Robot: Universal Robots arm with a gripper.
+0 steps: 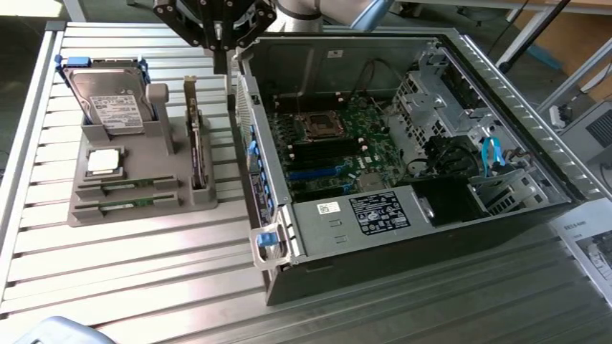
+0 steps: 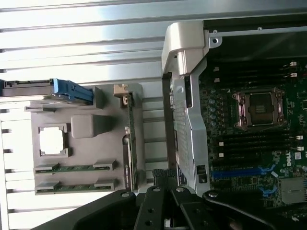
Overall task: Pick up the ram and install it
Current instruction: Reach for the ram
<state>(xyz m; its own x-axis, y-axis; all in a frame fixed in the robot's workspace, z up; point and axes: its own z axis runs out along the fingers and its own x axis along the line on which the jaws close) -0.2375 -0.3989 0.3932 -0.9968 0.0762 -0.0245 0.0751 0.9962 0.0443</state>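
Two ram sticks, thin green boards, lie in slots at the front of a grey holder (image 1: 134, 172): one ram (image 1: 127, 188) (image 2: 74, 167) and a second ram (image 1: 125, 208) (image 2: 74, 185) beside it. My gripper (image 1: 221, 63) (image 2: 165, 176) hangs high at the back, over the gap between the holder and the open computer case (image 1: 383, 143). Its fingers are shut with nothing between them, well apart from both sticks. The motherboard's dark memory slots (image 1: 311, 154) (image 2: 254, 141) lie next to the processor socket (image 1: 320, 125).
The holder also carries a silver hard drive with blue rails (image 1: 110, 97), a square chip (image 1: 103, 161) and an upright card with a bracket (image 1: 196, 143). The case's raised side wall (image 1: 251, 129) stands between holder and motherboard. A slatted metal table (image 1: 143, 272) lies underneath.
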